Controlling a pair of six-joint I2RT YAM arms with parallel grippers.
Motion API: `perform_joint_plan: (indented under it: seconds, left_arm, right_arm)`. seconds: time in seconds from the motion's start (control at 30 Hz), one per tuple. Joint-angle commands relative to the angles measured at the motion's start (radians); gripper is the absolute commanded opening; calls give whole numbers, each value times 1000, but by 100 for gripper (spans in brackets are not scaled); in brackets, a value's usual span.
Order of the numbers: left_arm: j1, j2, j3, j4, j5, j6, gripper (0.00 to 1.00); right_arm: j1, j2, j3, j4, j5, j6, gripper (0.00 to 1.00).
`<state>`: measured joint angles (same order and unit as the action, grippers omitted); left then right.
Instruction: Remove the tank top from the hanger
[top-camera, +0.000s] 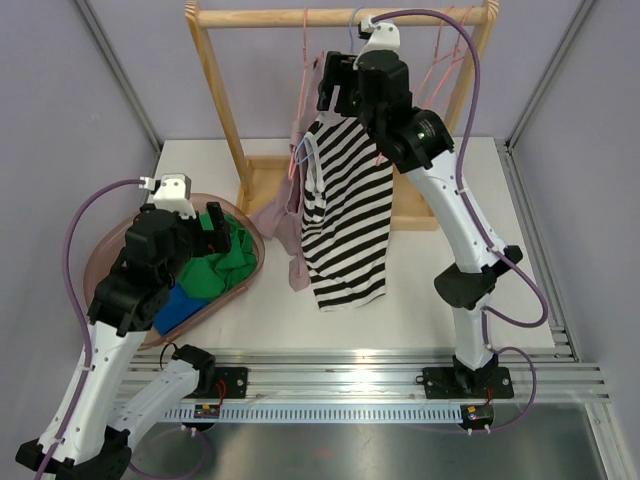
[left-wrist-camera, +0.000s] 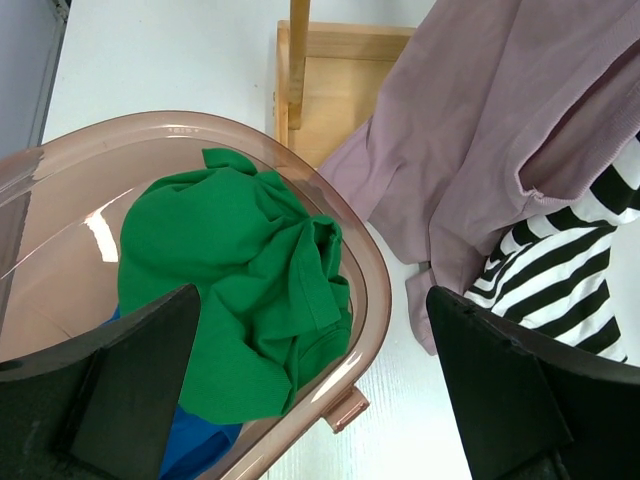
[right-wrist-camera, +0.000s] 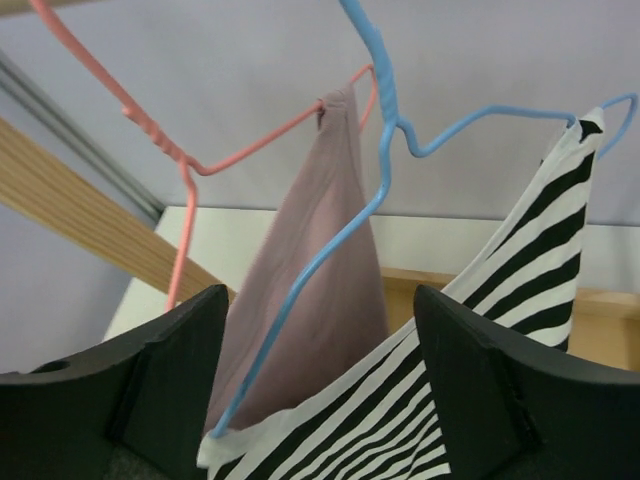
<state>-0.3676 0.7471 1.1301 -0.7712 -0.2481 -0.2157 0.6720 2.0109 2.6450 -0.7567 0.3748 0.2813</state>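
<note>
Right arm: raised at the wooden rack, just below its top rail. The right gripper has its fingers wide apart, holding nothing. In the wrist view the blue hanger and the upper edge of the tank top lie in the gap between the fingers. Contact with either finger cannot be made out.

Tank top: black and white stripes, still on the blue hanger. One strap runs over the hanger's shoulder at the far right of the wrist view. From above, the body of the top hangs down in front of the rack, over the table. The hanger's hook rises toward the rail. The arm partly hides it there, so its seat on the rail cannot be confirmed.

Beside it on the rack: a pink hanger carrying a mauve garment. The garment is just left of the tank top and touches it lower down.

Left arm: well left of the rack and low, over a brown see-through basin. The left gripper has its fingers apart and empty, and it hovers above the basin. Inside the basin there is a crumpled green cloth with a blue cloth under it. The basin stands beside the rack's foot, close to the trailing mauve fabric.
</note>
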Motion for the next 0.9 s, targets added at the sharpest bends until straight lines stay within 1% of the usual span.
perform_joint_plan:
  seconds: [0.0,0.07,0.13,0.27,0.37,0.47,0.53,0.57,0.6,0.63,0.67,0.7,0.73,0.77,0.87]
  left_arm:
    - [-2,-12,-7,61,39,21,99]
    - [-2,-15,-13,67,46,21,99]
    - [-2,-14,-16,67,52,21,99]
    - [-2,-6,-18,69,59,21,99]
    - [-2,-3,-15,66,59,21,99]
    - [-2,-8,-16,66,58,19,99]
    - [-2,-12,-16,66,56,19,99]
    - [-2,-12,-18,66,58,19,99]
    - [-2,-12,-18,66,61,19,99]
    - [-2,-12,-20,66,61,18,99]
    - [-2,-12,-20,64,61,18,99]
    - [-4,-12,-20,62,61,18,99]
    - [-2,-14,-20,62,61,18,99]
    - [-2,-15,-21,62,61,18,99]
    - [-4,-17,-23,66,63,18,99]
  right_arm:
    - [14,22,35,-1,173,-93,80]
    - [15,25,35,-7,213,-111,74]
    - [15,12,12,-4,239,-125,64]
    - [14,-60,-71,30,254,-160,57]
    - [14,-89,-105,27,263,-188,46]
    - [8,-100,-114,10,268,-212,41]
    - [3,-106,-117,-9,245,-212,40]
    - [-2,-110,-122,-10,234,-212,36]
    - [-5,-115,-129,-13,214,-214,31]
    - [-6,-121,-134,-15,205,-212,28]
    - [-11,-123,-137,-16,188,-211,23]
    - [-18,-127,-141,-21,176,-209,14]
    - [-22,-129,-142,-23,170,-208,11]
    - [-25,-132,-142,-26,167,-205,8]
    - [-28,-146,-143,-27,154,-208,7]
